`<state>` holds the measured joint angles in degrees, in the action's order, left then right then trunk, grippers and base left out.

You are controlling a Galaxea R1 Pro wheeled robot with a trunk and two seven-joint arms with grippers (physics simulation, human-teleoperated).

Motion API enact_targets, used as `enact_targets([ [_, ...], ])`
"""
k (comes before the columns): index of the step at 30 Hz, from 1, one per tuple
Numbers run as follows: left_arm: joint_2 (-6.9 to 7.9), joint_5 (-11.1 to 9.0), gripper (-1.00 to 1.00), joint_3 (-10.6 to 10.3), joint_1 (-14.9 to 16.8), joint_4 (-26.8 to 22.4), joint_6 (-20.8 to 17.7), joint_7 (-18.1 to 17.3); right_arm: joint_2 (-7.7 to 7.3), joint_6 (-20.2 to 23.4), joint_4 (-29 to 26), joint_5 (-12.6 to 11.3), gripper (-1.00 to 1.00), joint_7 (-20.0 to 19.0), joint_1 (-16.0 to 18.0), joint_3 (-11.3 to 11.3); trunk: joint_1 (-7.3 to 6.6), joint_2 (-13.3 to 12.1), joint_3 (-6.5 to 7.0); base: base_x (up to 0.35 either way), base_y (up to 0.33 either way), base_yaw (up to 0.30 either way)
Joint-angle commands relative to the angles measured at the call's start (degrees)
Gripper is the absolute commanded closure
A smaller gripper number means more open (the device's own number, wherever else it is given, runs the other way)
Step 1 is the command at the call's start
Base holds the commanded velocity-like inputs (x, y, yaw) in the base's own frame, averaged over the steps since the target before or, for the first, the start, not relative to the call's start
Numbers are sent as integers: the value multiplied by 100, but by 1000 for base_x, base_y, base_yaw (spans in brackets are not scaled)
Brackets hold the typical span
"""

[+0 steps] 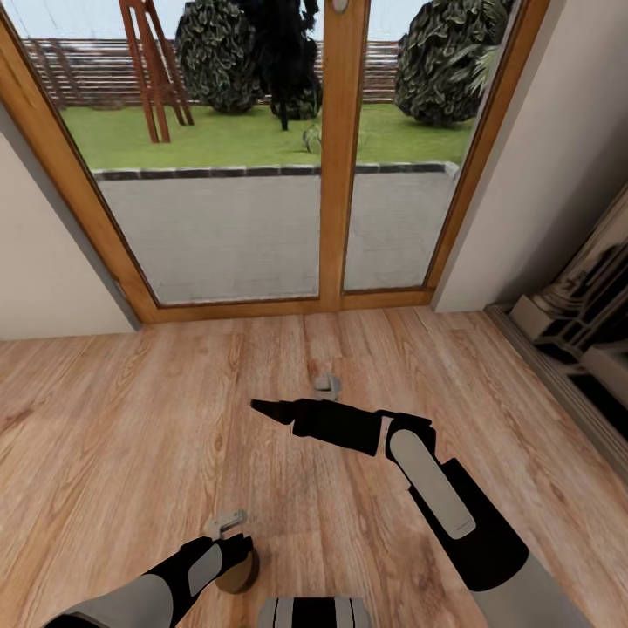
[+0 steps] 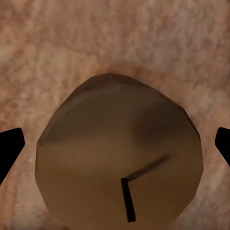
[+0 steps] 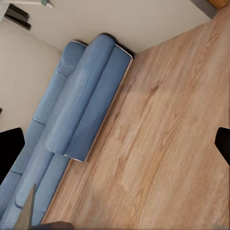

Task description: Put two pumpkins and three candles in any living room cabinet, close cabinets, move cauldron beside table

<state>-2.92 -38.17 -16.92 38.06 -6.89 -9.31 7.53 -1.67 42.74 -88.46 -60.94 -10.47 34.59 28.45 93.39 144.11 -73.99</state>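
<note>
Head view is showing the glazed patio doors [image 1: 262, 157] filling the far wall, with the wooden floor [image 1: 131, 436] running from them toward the robot and the stone-coloured fireplace [image 1: 584, 323] sitting at the room's edge on the right-arm side. Right wrist view is looking across the same floor at a blue sofa [image 3: 81, 110] standing against a pale wall, well clear of the right gripper [image 3: 115, 143], whose dark fingertips are sitting wide apart at the frame's edges with nothing between them; in the head view that arm is reaching out level over bare boards.

Down near the robot's base, the left gripper [image 2: 115, 143] is hanging directly over a candle [image 2: 120, 153], a stubby tan cylinder with a dark wick, standing upright on the floor. Its jaws are spread, one fingertip to each side of the candle and apart from it, so nothing is being gripped yet. The candle [image 1: 237, 571] is showing just beneath the left wrist.

The candle is probably light and stiff, with a smooth, waxy side that could slip. Closing across the round body, below the top rim and clear of the wick, looks like the safest hold.
</note>
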Motion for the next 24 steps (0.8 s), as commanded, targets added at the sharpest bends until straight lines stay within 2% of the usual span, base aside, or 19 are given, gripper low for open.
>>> enact_targets([
  [1,2,-50,-100,-48,0,-14,-27,38,-24,9,-6,13,-100,-40,4,2,-1,2,-4,0,0,0],
  [7,2,-51,-100,-48,0,-14,-29,38,-43,-1,3,12,-100,-59,4,0,-1,2,-4,0,0,0],
  [11,2,-54,-100,-48,0,-14,-27,31,-44,-2,24,12,-100,-60,4,-5,9,7,-92,0,0,0],
  [17,2,-57,-100,-48,0,-14,-30,29,-44,-2,30,12,-100,-60,4,-6,9,7,-92,0,0,0],
  [21,0,-59,-100,-49,0,-14,-27,29,-44,-2,25,12,-100,-60,4,-6,20,12,-181,0,0,0],
  [24,-4,-59,-100,-48,0,-14,-30,29,-44,-2,23,12,-100,-60,4,-6,20,12,-181,0,0,0],
])
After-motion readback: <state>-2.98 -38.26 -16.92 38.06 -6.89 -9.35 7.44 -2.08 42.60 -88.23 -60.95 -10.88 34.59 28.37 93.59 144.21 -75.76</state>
